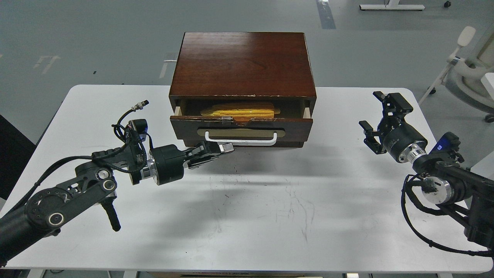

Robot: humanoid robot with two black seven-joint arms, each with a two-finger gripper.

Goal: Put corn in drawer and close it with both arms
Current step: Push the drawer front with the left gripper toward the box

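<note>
At left of the white worktop [77, 116], left claw [225, 147] reaching rightward, raised above the worktop, just beside and slightly below the left end of the white bar handle [241, 139]; fingers drawn together, nothing visibly held between them, contact with the handle or drawer front not resolvable. At centre, dark reddish cabinet [243, 63] standing toward the rear of the worktop, with the drawer [241, 125] pulled partly out. Inside, the corn [239, 111] lying lengthwise across the drawer's width, largely under the overhang of the cabinet top, so placement judged complete and closing judged the step in hand. For a clean close: flat contact on the drawer front near the handle, push directed straight back along the drawer's travel, no upward or sideways component; off-centre pressure from the left alone likely to skew the drawer in its slides or to shift the whole cabinet across the smooth worktop. Hence a matching push, or a bracing hold on the cabinet, advisable from the other side. At right, right claw [380, 123] raised above the worktop, well apart from the cabinet, fingers spread apart and holding nothing; approach toward the right half of the drawer front needed before an even, two-sided push.
</note>
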